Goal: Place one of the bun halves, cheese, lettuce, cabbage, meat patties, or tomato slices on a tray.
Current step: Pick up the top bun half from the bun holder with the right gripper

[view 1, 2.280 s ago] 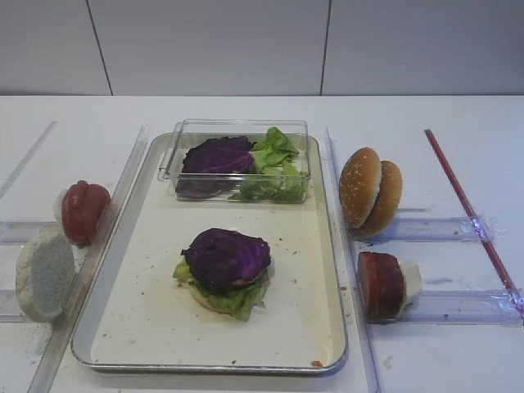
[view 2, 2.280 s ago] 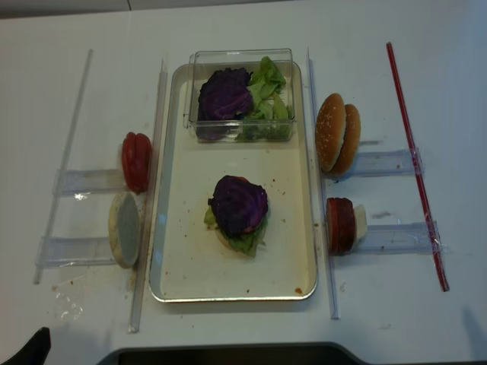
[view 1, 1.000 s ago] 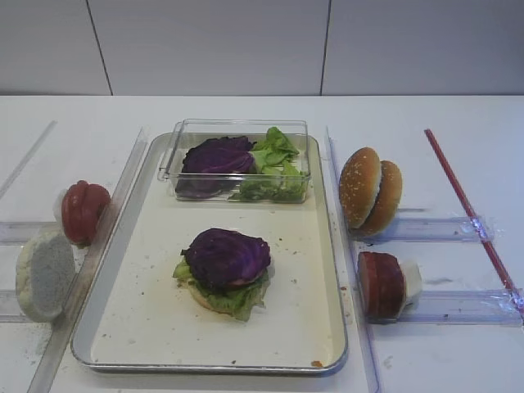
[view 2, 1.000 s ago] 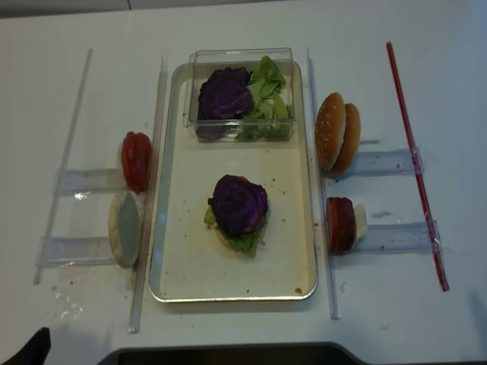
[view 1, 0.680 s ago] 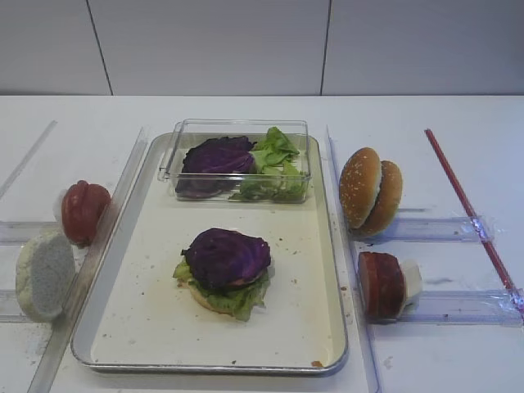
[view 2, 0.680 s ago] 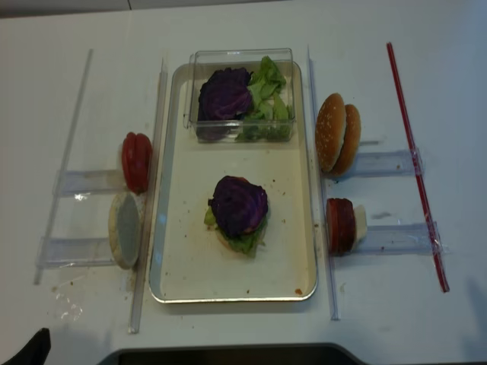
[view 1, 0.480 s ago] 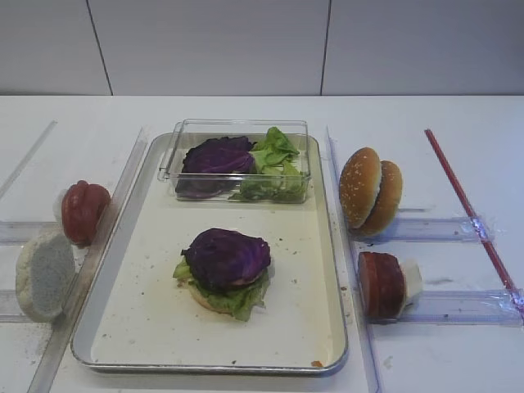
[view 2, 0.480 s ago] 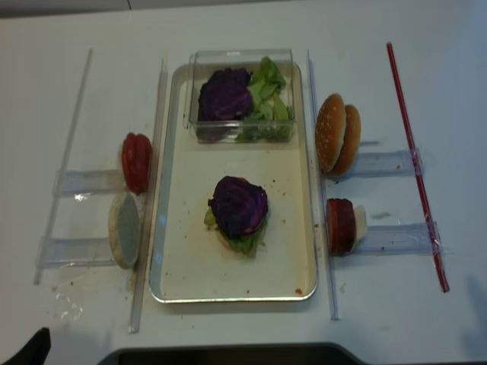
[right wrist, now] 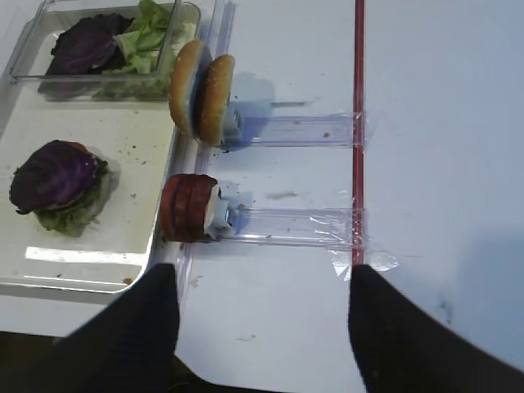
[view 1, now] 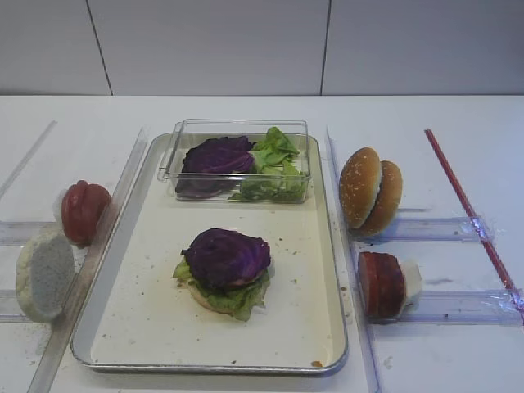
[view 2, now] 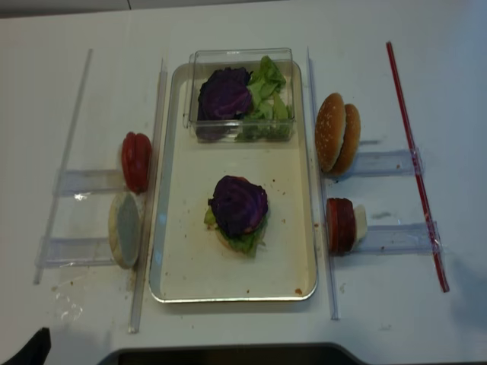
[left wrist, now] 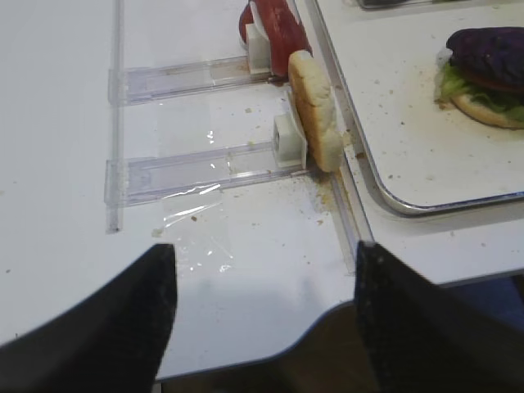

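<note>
The silver-rimmed tray (view 1: pixel 147 327) lies mid-table, and on its floor a stack has cabbage (view 1: pixel 227 256) on top of lettuce (view 1: pixel 237 301) and a pale bun base. Two sesame bun halves (view 1: pixel 370 191) stand on edge to the right of the tray. Meat patties (view 1: pixel 381 284) stand in front of them. Tomato slices (view 1: pixel 84 211) stand left of the tray. Cheese is out of view. My right gripper (right wrist: pixel 262 274) is open over bare table, short of the meat patties (right wrist: pixel 188 207). My left gripper (left wrist: pixel 264 254) is open above the table's near edge, holding nothing.
A clear plastic box (view 1: pixel 237 160) with more cabbage and lettuce sits at the tray's far end. A white floury disc (view 1: pixel 45 272) stands beside the tomato slices. Clear plastic rails (view 1: pixel 434 305) flank the tray, and a red strip (view 1: pixel 467 209) runs along the right.
</note>
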Tool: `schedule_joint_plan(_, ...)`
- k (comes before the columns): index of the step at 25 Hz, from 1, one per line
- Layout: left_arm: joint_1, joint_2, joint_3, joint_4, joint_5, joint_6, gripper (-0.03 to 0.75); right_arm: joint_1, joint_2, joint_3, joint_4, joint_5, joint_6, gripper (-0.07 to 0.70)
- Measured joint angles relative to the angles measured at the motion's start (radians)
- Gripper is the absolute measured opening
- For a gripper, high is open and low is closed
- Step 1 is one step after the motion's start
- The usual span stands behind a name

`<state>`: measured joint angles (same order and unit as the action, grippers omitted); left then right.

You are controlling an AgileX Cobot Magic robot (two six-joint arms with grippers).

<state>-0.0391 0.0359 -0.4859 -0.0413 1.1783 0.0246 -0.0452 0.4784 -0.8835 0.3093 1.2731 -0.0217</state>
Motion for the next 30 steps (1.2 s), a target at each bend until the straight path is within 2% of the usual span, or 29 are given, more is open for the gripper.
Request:
schedule_joint_plan(13,0.000,0.000,0.000,0.000,0.000,0.000,0.428,0.000,0.240,-0.105,0.075,0.000,0.022,0.434)
schedule_joint_plan(18,0.000,0.000,0.000,0.000,0.000,0.000,0.428,0.000,0.335,-0.147,0.122,0.000,-0.037,0.434)
schedule_joint_plan(30,0.000,0.000,0.000,0.000,0.000,0.000,0.428,0.000,0.508,-0.245,0.184,-0.008,-0.072,0.427)
